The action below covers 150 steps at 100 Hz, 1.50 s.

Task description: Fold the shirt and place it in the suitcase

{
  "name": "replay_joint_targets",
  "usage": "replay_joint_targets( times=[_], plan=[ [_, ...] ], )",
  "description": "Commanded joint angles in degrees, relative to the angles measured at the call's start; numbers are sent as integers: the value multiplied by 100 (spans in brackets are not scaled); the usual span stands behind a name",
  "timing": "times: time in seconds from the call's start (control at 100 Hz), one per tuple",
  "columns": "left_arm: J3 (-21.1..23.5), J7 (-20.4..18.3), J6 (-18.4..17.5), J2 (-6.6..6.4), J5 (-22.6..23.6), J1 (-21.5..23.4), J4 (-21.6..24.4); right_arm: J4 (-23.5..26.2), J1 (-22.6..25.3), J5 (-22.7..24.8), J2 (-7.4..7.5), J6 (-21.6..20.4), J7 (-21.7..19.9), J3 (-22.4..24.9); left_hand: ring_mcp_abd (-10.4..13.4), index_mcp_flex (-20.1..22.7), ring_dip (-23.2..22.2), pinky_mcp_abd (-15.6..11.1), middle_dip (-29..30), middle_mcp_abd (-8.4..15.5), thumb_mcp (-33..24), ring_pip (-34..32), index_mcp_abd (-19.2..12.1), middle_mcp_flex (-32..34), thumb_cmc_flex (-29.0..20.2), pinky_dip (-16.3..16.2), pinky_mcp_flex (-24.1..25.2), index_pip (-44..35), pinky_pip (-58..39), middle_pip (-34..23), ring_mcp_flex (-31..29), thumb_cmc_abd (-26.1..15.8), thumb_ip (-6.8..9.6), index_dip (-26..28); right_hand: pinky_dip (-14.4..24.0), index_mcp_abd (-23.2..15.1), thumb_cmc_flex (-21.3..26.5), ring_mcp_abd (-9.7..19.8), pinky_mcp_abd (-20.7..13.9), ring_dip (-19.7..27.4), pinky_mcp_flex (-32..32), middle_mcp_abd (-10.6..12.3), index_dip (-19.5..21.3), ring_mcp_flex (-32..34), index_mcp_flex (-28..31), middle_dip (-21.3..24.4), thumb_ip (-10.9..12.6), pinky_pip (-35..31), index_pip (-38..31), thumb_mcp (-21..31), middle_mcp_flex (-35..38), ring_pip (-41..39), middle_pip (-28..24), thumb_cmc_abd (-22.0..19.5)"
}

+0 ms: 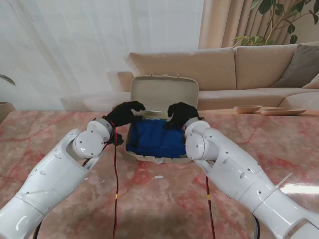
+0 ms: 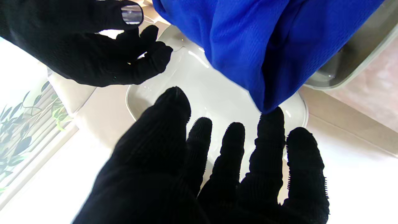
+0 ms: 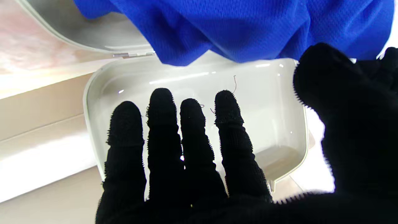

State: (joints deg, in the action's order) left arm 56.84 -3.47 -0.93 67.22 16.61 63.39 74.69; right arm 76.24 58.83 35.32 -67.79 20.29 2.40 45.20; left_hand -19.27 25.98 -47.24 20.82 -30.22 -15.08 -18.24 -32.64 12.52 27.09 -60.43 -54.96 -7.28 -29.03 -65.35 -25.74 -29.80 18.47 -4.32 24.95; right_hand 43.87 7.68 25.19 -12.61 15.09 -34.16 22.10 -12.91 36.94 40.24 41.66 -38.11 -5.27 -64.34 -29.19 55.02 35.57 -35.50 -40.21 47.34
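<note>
Left hand [image 1: 125, 113] released | right hand [image 1: 181, 113] released | shirt [image 1: 154, 138] inside suitcase [image 1: 164, 94]

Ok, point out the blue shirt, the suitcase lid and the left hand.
blue shirt [image 1: 154, 139]: stand view, middle of the cloth lying in the suitcase.
suitcase lid [image 1: 164, 94]: stand view, centre of the raised lid's inner face.
left hand [image 1: 124, 113]: stand view, back of the black-gloved hand.

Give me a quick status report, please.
Left hand and right hand open above suitcase. Blue shirt inside, lid up. Nothing in the way.
</note>
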Motion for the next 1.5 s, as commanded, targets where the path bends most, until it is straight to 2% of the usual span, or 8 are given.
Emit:
replay_joint_targets(
  times=[0.0, 0.2, 0.39, 0.55, 0.94, 1.22, 1.49],
  plan=[
    [37, 86, -7, -44, 116, 71, 121, 125, 108, 35, 33, 85, -8, 59, 78, 0, 24, -7, 68, -8, 223, 113, -87, -41, 109, 56, 85, 48, 11, 86, 180, -248, 162, -44, -140, 94, -182, -60, 147, 76, -260, -101, 106, -166, -197, 60, 87, -181, 87, -96, -167, 22, 34, -40],
    [94, 259, -62, -31, 161, 248, 416, 463, 461, 206, 71, 10, 169, 317, 85, 131, 15, 3, 69, 8, 323, 88, -139, 96, 93, 60, 51, 16, 8, 98, 75, -273, 159, -16, -266, 68, -117, -55, 189, 73, -476, -102, 127, -137, -137, 57, 128, -225, 97, -122, -111, 15, 27, -86],
    [-41, 243, -195, 10, -120, 290, 420, 589, 771, 318, 106, -321, 328, 451, 88, 130, -7, 22, 68, 7, 447, 79, -155, 159, 72, 66, 16, 65, 24, 125, 19, -336, 161, -18, -351, 22, -45, -18, 194, 71, -488, -67, 158, -62, -76, 56, 178, -262, 79, -49, -20, 8, 24, -94],
    [-254, 186, -310, 47, -262, 166, 104, 527, 897, 287, 130, -623, 338, 453, 73, 118, -20, 22, 54, 18, 541, 87, -137, 189, 35, 63, 15, 101, 27, 125, 11, -381, 168, -21, -440, -16, -73, 18, 154, 90, -451, -25, 179, -25, -66, 59, 193, -252, 70, 30, 10, 43, 38, -123],
    [-744, 159, -521, 73, 41, -217, -717, -82, 724, -55, 106, -887, 185, 179, 63, 29, -50, 31, 26, 32, 781, 72, -79, 158, -2, 72, 35, 147, 64, 93, 33, -567, 177, -26, -626, -49, -112, 34, 147, 125, -463, -20, 202, -4, -29, 51, 193, -161, 17, 171, 62, 84, 3, -177],
    [-965, -136, -720, 81, -212, -366, -1012, -222, 720, -211, 116, -907, 41, 151, 50, 7, -52, 57, 31, 43, 952, 69, -100, 179, -62, 59, 47, 174, 65, 91, 28, -659, 186, -38, -700, -51, -197, 27, 147, 147, -538, -16, 193, -38, -40, 60, 216, -136, 4, 195, 48, 117, 17, -408],
    [-1226, -585, -974, 72, -562, -539, -1283, -77, 889, -172, 177, -901, -65, 319, 52, -24, -55, 69, 50, 43, 1133, 68, -105, 171, -118, 55, 47, 229, 78, 125, 15, -771, 198, -50, -735, -74, -210, 23, 172, 156, -597, -10, 190, -41, -36, 62, 248, -109, -1, 95, 48, 143, 21, -643]
  ],
)
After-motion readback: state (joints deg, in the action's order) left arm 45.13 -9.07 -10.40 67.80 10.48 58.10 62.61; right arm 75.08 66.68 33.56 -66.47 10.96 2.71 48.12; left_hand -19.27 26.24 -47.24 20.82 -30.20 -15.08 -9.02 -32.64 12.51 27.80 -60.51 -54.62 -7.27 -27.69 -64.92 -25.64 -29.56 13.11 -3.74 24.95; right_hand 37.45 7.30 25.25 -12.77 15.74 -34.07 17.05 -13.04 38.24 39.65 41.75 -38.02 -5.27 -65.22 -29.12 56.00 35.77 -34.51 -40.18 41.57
